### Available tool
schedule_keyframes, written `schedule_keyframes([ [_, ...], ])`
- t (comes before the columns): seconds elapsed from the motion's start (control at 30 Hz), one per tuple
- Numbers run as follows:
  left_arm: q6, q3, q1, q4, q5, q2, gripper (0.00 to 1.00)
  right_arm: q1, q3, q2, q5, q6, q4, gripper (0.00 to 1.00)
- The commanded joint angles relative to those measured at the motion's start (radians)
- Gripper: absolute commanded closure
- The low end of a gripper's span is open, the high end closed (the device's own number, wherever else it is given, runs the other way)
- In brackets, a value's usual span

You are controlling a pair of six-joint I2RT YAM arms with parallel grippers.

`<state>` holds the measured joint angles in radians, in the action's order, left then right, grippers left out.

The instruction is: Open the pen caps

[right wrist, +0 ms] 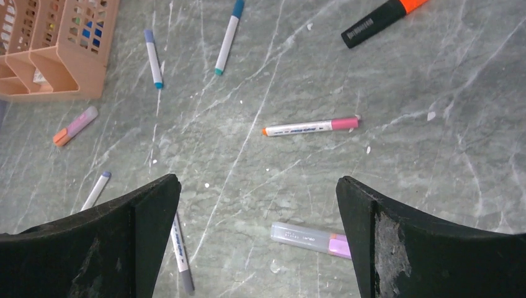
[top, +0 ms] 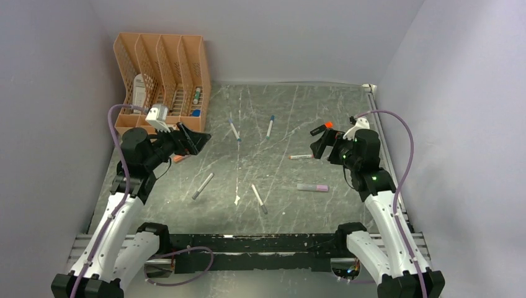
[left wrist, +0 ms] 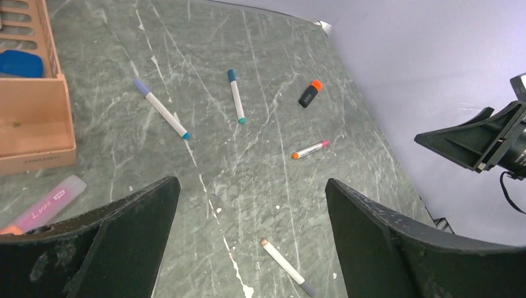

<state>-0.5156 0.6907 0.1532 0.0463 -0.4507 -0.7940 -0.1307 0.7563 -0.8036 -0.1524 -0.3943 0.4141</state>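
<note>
Your left gripper (left wrist: pixel 252 186) hangs over the 9 o'clock side of the grey-green marbled desk (top: pixel 279 99). Its black fingers are spread wide with nothing between them. Your right gripper (right wrist: pixel 257 183), over at 3 o'clock, is just as wide apart and just as empty.

The caps all lie on the desk, clear of both grippers.
- The stubby pink cap (right wrist: pixel 344 123) sits on one end of a thin white pen (right wrist: pixel 301 127) between centre and 3 o'clock.
- The purple cap (right wrist: pixel 340 246) closes a clear grey highlighter (right wrist: pixel 301 236) at 4 o'clock.
- The blue cap (right wrist: pixel 237 6) tops a white pen at 1 o'clock.
- The lilac cap (right wrist: pixel 149 36) tops another white pen at 12 o'clock.
- The orange cap (right wrist: pixel 61 136) is on a translucent pink highlighter (right wrist: pixel 80 122) at 9 o'clock, near your left gripper.

Two slim grey-and-white pens (top: pixel 202 185) (top: pixel 259 198) lie at 7 and 6 o'clock; you cannot tell whether those are capped.

A thick black marker with an orange end (right wrist: pixel 378 18) rests at 2 o'clock, near your right gripper. A peach slotted plastic organiser (top: pixel 162 68) stands in the 11 o'clock corner.
</note>
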Motion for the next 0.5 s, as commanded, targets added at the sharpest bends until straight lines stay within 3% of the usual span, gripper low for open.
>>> schedule_keyframes([
  [0.0,-0.048,0.004,0.005,0.063,0.06,0.017,0.0,-0.005,-0.003,-0.006,-0.017,-0.026,0.011,0.0],
  [0.13,-0.051,0.015,0.006,0.103,0.067,-0.008,0.0,-0.006,0.002,-0.004,-0.008,-0.019,0.015,0.0],
  [0.47,-0.106,-0.017,0.006,0.017,0.009,-0.08,0.0,-0.006,0.035,-0.029,0.007,-0.031,0.022,0.0],
])
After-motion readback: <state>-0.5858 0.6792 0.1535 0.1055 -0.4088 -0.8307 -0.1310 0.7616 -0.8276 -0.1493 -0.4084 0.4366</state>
